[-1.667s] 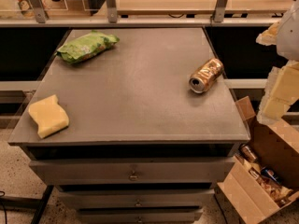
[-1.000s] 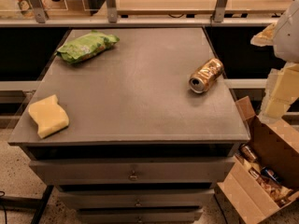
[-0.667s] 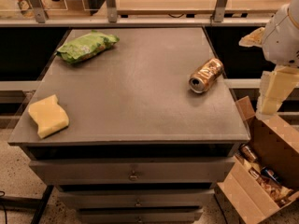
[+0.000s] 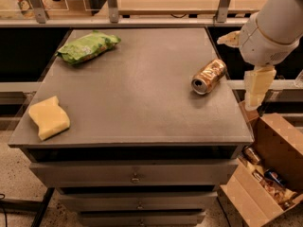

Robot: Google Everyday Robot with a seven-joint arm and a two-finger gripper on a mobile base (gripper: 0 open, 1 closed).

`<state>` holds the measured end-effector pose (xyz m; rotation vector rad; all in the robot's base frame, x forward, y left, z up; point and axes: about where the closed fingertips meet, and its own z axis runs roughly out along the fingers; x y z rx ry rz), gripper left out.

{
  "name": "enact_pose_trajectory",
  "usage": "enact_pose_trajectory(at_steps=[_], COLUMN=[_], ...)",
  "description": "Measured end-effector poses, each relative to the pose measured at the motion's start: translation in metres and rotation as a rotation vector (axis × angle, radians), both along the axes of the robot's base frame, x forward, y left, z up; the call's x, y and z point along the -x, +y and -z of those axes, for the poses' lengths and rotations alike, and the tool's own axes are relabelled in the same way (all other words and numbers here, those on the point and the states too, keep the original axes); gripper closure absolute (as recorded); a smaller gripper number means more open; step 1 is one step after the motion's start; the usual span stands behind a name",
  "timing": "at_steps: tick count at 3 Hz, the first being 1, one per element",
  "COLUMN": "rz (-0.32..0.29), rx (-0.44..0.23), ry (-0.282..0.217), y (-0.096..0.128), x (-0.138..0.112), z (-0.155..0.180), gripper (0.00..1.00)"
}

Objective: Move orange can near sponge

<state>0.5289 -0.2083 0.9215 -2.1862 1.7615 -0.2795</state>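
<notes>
The orange can [image 4: 209,76] lies on its side near the right edge of the grey table [image 4: 137,112], its silver top facing the front left. The pale yellow sponge [image 4: 49,117] lies flat at the table's front left corner, far from the can. My gripper [image 4: 236,74] hangs at the end of the white arm [image 4: 274,25], just right of the can and over the table's right edge. Its two pale fingers [image 4: 258,86] stand apart and hold nothing.
A green crinkly snack bag [image 4: 87,46] lies at the back left of the table. An open cardboard box [image 4: 267,174] with several cans stands on the floor at the right. Drawers sit under the tabletop. A railing runs behind the table.
The white arm has moved in from the right edge toward the can. The can, sponge and bag have not moved.
</notes>
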Motion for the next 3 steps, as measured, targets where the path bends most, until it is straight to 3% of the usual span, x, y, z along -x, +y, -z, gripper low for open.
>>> enact_pose_trajectory(at_steps=[2,3], rz=[-0.135,-0.192], rx=[0.119,0.156], ry=[-0.092,-0.107], y=[0.009,0.014], x=[-0.060,-0.082], z=[0.017,0.031], gripper=[0.00,0.00])
